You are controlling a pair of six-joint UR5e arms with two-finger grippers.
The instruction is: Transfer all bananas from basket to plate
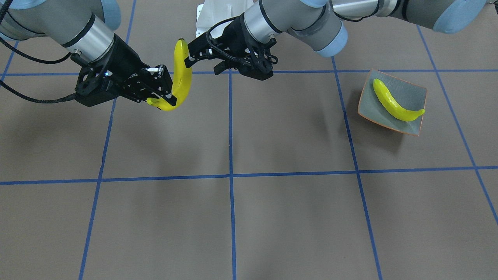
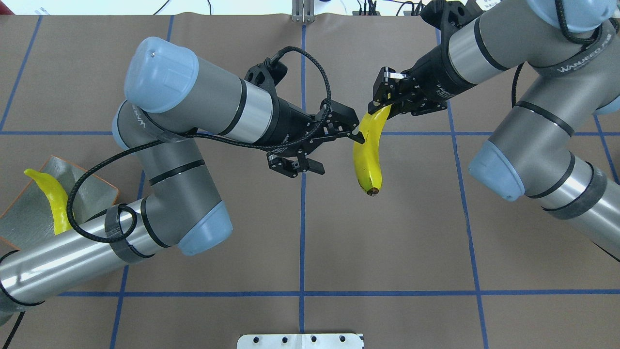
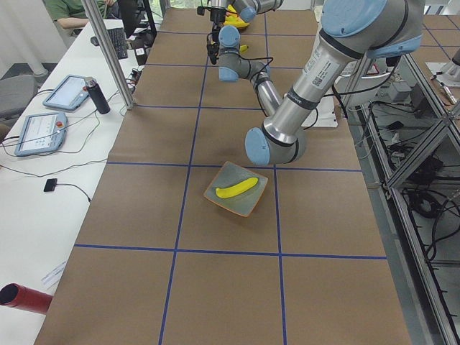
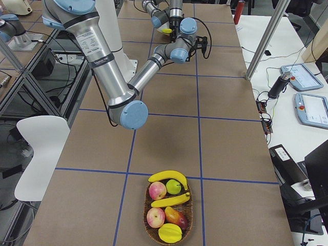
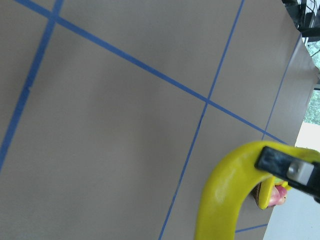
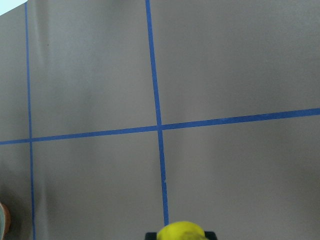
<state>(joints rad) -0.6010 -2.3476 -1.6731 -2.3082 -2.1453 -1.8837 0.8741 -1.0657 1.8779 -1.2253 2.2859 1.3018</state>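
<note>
One yellow banana hangs in mid-air over the table's middle. My right gripper is shut on its stem end. My left gripper reaches in from the side, with its fingers wide open close to the banana's body. It is not clamped. A second banana lies across the grey-blue plate on my left. The basket at the table's right end holds two more bananas among other fruit.
Apples and other fruit fill the basket. The brown table carries a grid of blue tape lines. Tablets and a dark bottle sit on the side bench. My left arm's elbow hangs near the plate.
</note>
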